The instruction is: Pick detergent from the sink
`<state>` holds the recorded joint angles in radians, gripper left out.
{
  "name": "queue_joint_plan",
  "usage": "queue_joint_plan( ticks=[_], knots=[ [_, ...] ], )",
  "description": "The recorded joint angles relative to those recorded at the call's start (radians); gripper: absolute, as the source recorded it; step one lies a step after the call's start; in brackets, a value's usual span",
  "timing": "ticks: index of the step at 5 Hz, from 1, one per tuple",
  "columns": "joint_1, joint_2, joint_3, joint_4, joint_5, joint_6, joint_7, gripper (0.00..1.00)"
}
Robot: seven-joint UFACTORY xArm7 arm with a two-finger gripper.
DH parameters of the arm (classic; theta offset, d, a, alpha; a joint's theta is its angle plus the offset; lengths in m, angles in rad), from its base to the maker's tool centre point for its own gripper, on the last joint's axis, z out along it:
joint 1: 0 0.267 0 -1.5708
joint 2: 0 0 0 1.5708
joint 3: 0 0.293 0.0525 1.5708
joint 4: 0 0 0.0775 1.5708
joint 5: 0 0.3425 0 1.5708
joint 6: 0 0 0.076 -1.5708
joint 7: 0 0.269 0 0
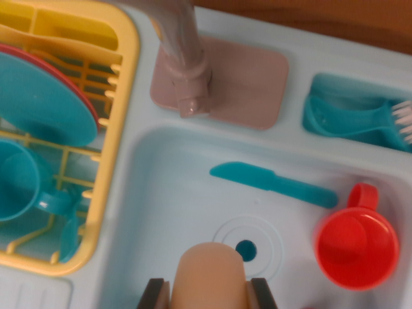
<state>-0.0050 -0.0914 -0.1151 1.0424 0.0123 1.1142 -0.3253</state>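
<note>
The detergent bottle (212, 273) is a rounded peach-tan shape at the bottom middle of the wrist view. It sits between the two dark fingers (155, 295) of my gripper (209, 296), which press on both its sides, so the gripper is shut on it. The bottle is over the pale blue sink basin (167, 212), just in front of the round drain (246, 250). Its lower part runs past the frame edge. I cannot tell whether it touches the basin floor.
A teal toy knife (273, 182) and a red cup (356, 244) lie in the basin to the right. The faucet (183, 58) rises behind on a pinkish base. A yellow dish rack (119, 116) with teal plates stands left; a teal brush (360, 116) lies upper right.
</note>
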Motion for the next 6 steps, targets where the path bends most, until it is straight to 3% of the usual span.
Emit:
queue_joint_plan(
  ticks=[1,2,3,4,5,6],
  knots=[
    [0.0002,-0.014,0.0,0.033,-0.0023,0.047,0.002,1.0],
    [0.0002,-0.014,0.0,0.033,-0.0023,0.047,0.002,1.0],
    [0.0005,-0.027,0.001,0.064,-0.0045,0.091,0.005,1.0],
    [0.0005,-0.027,0.001,0.064,-0.0045,0.091,0.005,1.0],
    [0.0007,-0.04,0.001,0.096,-0.0067,0.135,0.007,1.0],
    [0.0007,-0.04,0.001,0.096,-0.0067,0.135,0.007,1.0]
  ],
)
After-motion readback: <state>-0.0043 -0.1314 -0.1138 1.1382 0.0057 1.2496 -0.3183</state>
